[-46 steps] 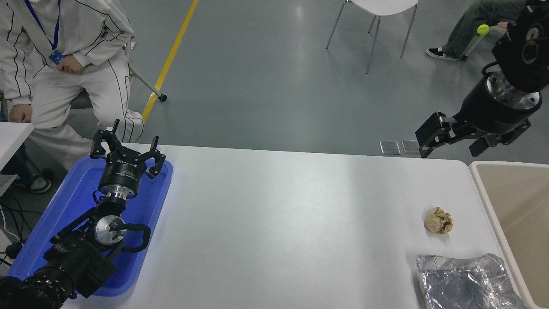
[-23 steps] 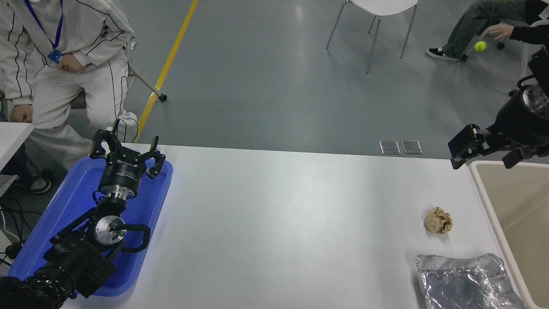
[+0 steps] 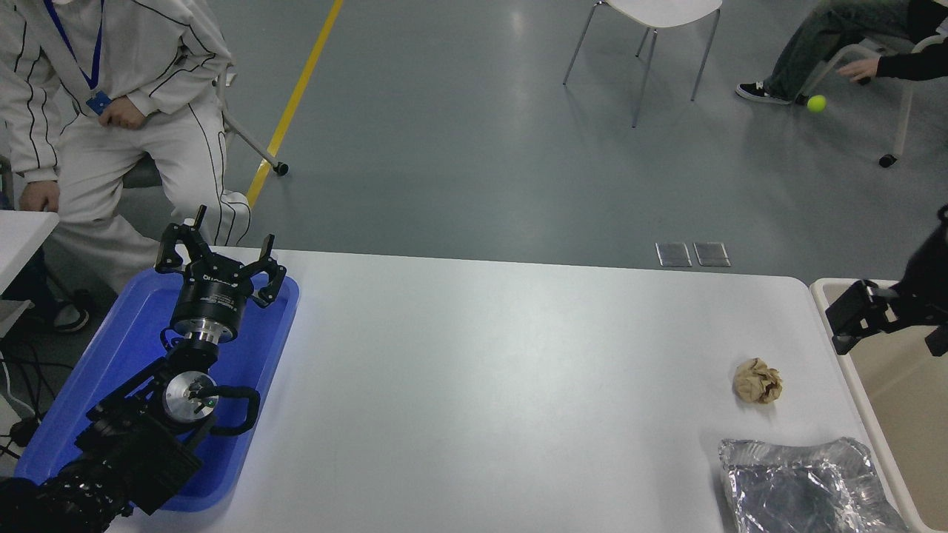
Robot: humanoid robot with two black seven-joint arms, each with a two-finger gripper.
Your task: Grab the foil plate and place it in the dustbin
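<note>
— What's on the white desk (image 3: pixel 481 370)?
— The foil plate (image 3: pixel 803 485) lies at its near right corner, a brown paper ball (image 3: pixel 757 380) just beyond, the dustbin (image 3: pixel 863 385) beside them.
— And the pincers?
— The right pincer (image 3: pixel 889 326) hangs over the dustbin's rim, spread wide, holding nothing. The left pincer (image 3: pixel 218 260) sits splayed above the blue tray (image 3: pixel 118 348).
</note>
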